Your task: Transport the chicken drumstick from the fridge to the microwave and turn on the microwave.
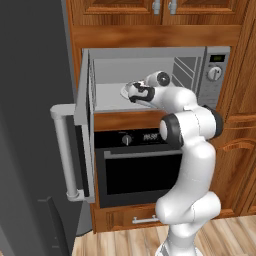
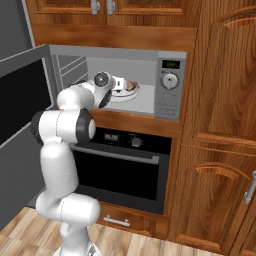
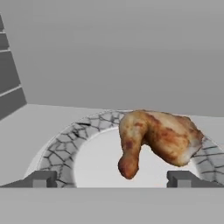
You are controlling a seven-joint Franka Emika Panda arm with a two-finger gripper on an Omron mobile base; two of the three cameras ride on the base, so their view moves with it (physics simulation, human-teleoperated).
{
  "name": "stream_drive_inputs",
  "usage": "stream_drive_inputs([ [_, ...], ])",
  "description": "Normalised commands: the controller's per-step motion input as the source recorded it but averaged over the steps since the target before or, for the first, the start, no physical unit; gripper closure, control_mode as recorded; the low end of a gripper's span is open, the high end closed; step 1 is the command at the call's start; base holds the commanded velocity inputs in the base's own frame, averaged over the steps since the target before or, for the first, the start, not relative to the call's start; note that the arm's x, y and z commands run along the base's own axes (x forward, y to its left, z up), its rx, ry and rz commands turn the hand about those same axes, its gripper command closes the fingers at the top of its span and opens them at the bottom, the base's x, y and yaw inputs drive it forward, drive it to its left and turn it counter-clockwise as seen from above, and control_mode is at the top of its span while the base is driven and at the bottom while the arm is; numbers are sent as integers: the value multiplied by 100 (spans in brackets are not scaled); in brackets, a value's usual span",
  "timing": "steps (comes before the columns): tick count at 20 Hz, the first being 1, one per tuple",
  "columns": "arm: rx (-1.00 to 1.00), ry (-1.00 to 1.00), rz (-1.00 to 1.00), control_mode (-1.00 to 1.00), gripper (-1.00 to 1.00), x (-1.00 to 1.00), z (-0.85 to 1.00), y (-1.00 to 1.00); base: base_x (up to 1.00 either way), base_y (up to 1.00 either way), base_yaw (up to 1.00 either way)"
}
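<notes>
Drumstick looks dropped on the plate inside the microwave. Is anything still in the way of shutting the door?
Yes: the robot's own arm. The gripper, open, reaches into the microwave cavity just short of the chicken drumstick on the plate. The door stands swung wide open to the left.

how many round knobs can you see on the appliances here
2: one knob on the microwave side panel, and one knob on the oven control strip below it. The arm may hide others.
</notes>
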Motion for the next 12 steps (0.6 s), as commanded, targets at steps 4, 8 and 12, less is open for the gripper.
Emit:
stream_drive_inputs([
  [4,0,0,0,-100,-100,-45,6,0,0,0,0],
  [8,0,0,0,-100,-100,-45,10,0,0,0,0],
  [12,0,0,0,-100,-100,-42,17,0,0,0,0],
])
